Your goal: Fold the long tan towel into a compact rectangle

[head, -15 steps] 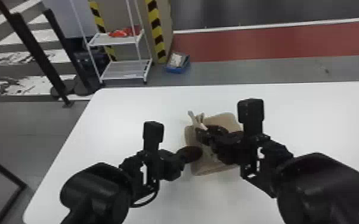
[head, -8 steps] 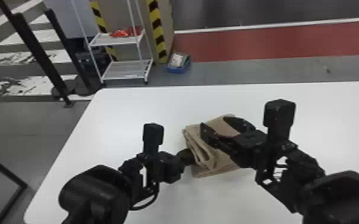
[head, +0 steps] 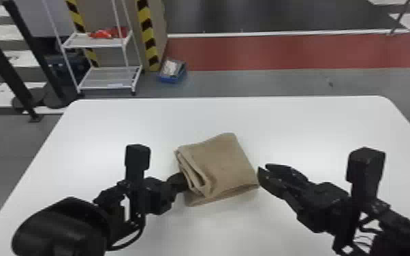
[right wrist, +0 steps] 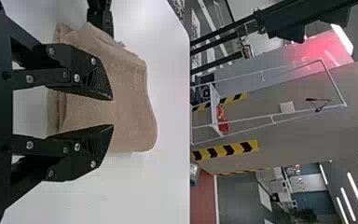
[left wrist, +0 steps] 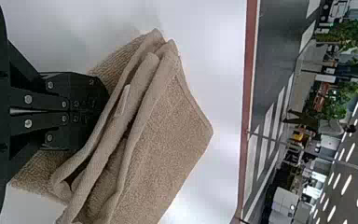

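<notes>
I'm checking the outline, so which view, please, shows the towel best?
Head view: nearly the whole towel shows. Left wrist: its layers, close but cut off. Right wrist: its top, partly behind the right pincer.

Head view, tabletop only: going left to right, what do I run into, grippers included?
Left gripper → folded tan towel → right gripper, its fingers apart.
</notes>
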Motion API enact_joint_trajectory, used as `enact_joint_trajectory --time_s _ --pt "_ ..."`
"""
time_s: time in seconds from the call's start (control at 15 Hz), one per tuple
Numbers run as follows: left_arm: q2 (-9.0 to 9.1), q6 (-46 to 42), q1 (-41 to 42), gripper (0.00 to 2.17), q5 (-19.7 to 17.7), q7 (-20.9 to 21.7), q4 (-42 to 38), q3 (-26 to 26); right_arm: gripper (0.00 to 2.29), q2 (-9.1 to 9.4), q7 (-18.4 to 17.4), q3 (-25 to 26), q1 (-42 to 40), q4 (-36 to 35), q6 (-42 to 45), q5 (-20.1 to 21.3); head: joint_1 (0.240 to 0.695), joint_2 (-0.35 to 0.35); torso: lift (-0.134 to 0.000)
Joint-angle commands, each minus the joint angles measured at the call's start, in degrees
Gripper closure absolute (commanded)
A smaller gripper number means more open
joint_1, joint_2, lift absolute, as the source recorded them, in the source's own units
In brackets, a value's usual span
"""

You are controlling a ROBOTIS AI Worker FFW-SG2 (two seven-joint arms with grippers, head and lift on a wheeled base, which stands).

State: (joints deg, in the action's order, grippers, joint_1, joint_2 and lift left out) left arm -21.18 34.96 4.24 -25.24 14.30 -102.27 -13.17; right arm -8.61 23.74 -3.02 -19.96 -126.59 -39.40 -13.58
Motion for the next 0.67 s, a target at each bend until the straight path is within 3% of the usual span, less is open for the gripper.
enact_joint_trajectory --time_s 0.0,0.27,0.6 --pt "0.0 -0.02 0.68 1.91 -0.16 0.02 -1.18 0.6 2.13 -0.01 1.4 2.23 -3.33 0.47 1.99 0.22 0.695 0.044 -0.123" --pt "0.0 0.15 1.21 1.92 -0.25 -0.15 -2.32 0.43 2.13 0.17 1.49 -0.23 -3.68 4.6 5.16 1.63 0.695 0.016 -0.123" --pt "0.0 0.86 1.56 1.91 -0.25 0.02 -2.76 0.6 2.13 0.78 -0.09 -4.01 0.8 12.16 6.39 4.18 0.695 0.036 -0.123"
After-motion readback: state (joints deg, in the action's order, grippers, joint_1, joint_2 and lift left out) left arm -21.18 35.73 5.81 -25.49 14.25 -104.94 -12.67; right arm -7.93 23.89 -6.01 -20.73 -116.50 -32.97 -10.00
